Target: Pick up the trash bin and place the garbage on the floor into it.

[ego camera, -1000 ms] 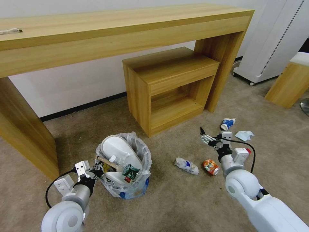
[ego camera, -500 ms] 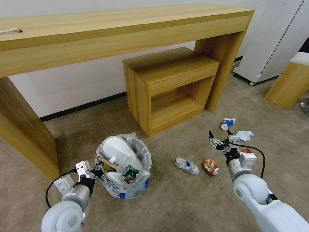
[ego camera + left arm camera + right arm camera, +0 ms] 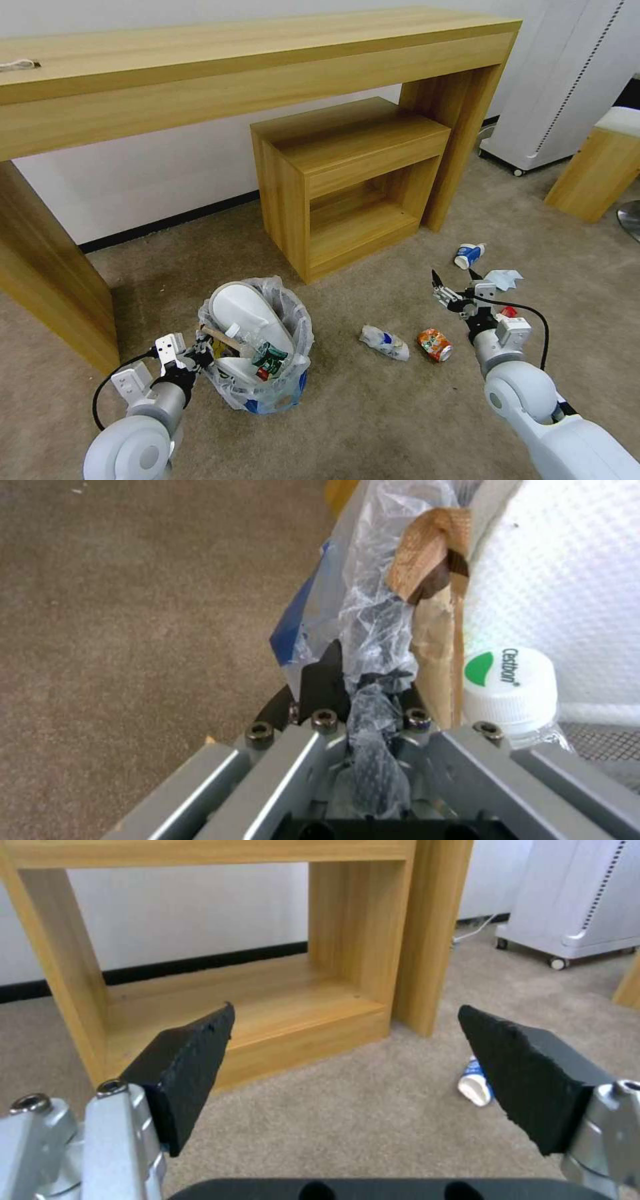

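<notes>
Long wooden desk point(image 3: 253, 73) runs along the wall w/ a smaller open-front side unit point(image 3: 347, 180) tucked under it; everything else I place relative to the trash bin point(image 3: 257, 347). The bin sits on the floor point(image 3: 373, 427), beige carpet, just in front of the desk's span and to the left of the side unit. It's already well loaded: white slipper point(image 3: 243, 310) standing up in it, wooden stick point(image 3: 220, 337), clear bottle w/ white cap point(image 3: 510, 675), crushed can point(image 3: 270, 357).

Left gripper point(image 3: 193, 357) is at the bin's left rim, fingers closed on the bin's rim and bunched plastic liner; wrist view shows the bag pinched between them. So the bin is held, not yet clearly lifted; can't tell if its base is off the carpet.

Right gripper point(image 3: 455, 288) hangs above the carpet well to the right of the bin, fingers point(image 3: 187, 1070) spread wide, nothing between them.

Litter left on the floor, all right of the bin: crumpled white wrapper point(image 3: 383, 341) nearest, orange can point(image 3: 435, 345) beside that, then tissue point(image 3: 503, 279), blue-white cup point(image 3: 469, 255) farthest, and a red scrap point(image 3: 509, 311) by the right wrist.

Step in hand, as I read it: collecting the remaining pieces, approx. half done. Next move prob. calls for the right arm to drop onto one piece, close, and carry it back over the bin's mouth w/o knocking the slipper.
</notes>
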